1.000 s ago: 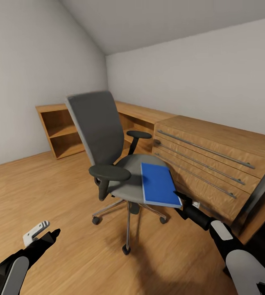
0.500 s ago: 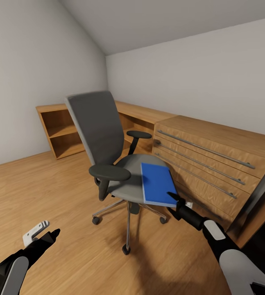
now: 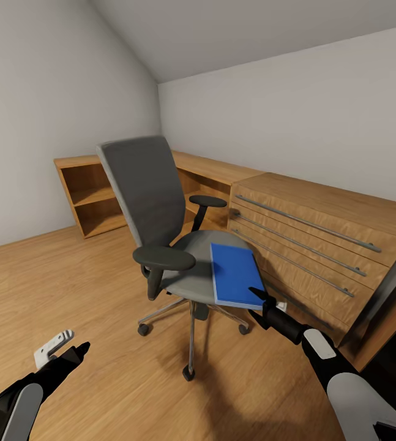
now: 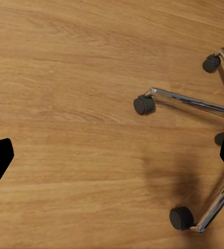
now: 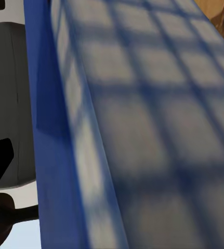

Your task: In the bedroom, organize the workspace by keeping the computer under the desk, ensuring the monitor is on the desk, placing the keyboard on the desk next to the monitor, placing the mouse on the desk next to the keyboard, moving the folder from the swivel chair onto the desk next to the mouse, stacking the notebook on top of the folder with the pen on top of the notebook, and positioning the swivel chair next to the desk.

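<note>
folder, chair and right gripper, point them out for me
folder (image 3: 234, 272), head view, middle of its blue cover
chair (image 3: 141, 187), head view, grey backrest
right gripper (image 3: 259, 294), head view, black fingertips at the folder's near edge

We see the swivel chair (image 3: 161, 245) standing on the floor (image 3: 69, 294) ahead, with the folder (image 3: 236, 274) lying on its seat toward the right edge. A chest of drawers (image 3: 320, 245) stands right of it, and a bookshelf (image 3: 90, 196) behind, along the wall.

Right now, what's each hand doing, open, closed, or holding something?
Left hand: open, holding nothing, hanging over the wooden floor.
Right hand: at the blue folder's near edge on the swivel chair; open or closed cannot be told.
</note>
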